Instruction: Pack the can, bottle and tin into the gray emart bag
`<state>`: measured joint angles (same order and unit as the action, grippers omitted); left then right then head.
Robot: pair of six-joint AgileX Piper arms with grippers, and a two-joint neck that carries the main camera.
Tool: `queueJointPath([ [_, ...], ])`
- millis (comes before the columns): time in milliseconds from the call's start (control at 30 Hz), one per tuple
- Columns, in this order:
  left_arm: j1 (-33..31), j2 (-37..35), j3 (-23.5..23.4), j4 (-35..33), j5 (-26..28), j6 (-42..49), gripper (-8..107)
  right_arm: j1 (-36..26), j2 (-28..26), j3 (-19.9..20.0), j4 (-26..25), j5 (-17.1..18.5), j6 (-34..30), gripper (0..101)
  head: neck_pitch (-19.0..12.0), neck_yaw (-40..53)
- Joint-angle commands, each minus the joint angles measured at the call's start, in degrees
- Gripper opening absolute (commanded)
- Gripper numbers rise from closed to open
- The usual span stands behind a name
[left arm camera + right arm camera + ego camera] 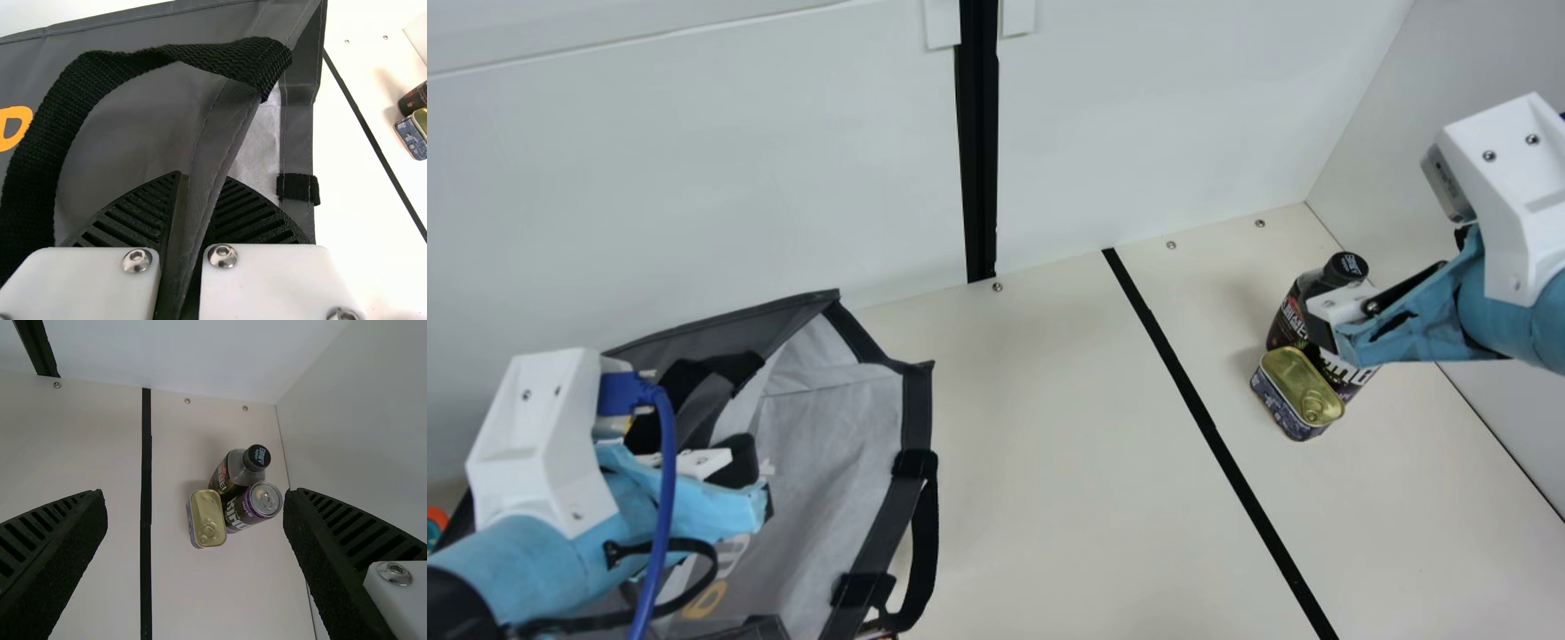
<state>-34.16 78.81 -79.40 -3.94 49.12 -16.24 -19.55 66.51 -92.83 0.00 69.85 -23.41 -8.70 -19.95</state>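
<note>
Three goods stand on the cream table (1032, 427), grouped at the tin (1300, 387). The tin is upright, gold lid facing up and a blue patterned side showing. Just beside it, toward the right wall in the main view, is the upright can (260, 503); whether the two touch I cannot tell. The dark bottle (1294, 307) is upright behind the tin, its black cap on top, close to the can.

The right gripper (1334, 331) is above and apart from the tin, its ribbed fingers (53, 553) spread wide and holding nothing. In the right wrist view the tin, can and bottle appear between those fingers but farther off, below the tips.

Well apart from the tin, past the black stripe (1209, 427), is the gray emart bag (827, 436), its pale lining visible through the open mouth. The left gripper (751, 484) is at the bag, far from the tin. Its fingers are closed on the bag's dark fabric edge, which runs between them in the left wrist view, with a black strap (220, 60) looping nearby.
</note>
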Motion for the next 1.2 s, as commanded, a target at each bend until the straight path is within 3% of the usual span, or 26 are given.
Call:
queueJointPath([
  [0, 0.19, -0.07, 0.06, -0.68, -0.12, 0.27, 10, 0.0, 0.0, 0.0, 0.0, 0.0, 0.0, 91, -1.3, -0.05],
  [1167, 3.09, 0.79, 4.01, -6.79, -5.01, 6.11, 10, 0.0, 0.0, 0.0, 0.0, 0.0, 0.0, 91, -1.3, -0.05],
])
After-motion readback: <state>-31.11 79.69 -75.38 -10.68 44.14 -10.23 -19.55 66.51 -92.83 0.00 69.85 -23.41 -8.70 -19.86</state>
